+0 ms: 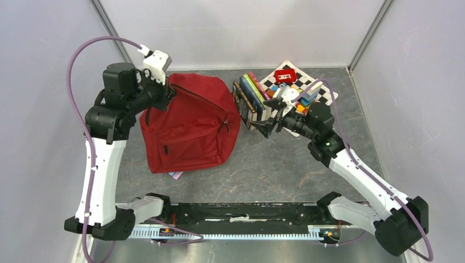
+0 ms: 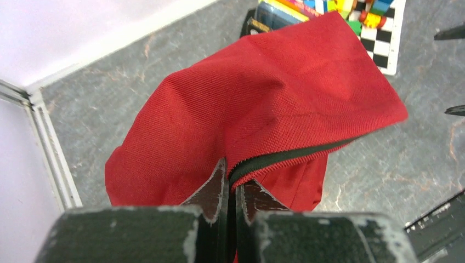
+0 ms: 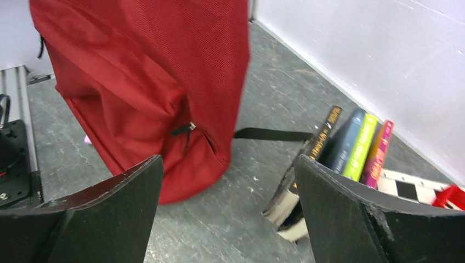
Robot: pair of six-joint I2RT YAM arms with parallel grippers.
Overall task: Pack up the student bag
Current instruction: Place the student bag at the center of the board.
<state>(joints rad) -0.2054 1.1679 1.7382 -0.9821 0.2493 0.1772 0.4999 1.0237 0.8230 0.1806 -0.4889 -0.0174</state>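
Bright, diffuse light falls evenly from above, and the pale walls (image 1: 236, 27) take a faint lilac cast. The backpack (image 1: 189, 129) throws only a soft, narrow shadow on the tabletop (image 1: 274, 170). The overhead view is sharp throughout. In the left wrist view the cloth weave is crisp, while the left gripper (image 2: 233, 189) at the bottom edge is out of focus (it sits very close to the lens). The right wrist view is softer overall: the right gripper (image 3: 228, 164) is blurred, and the books (image 3: 351, 145) look slightly smeared.
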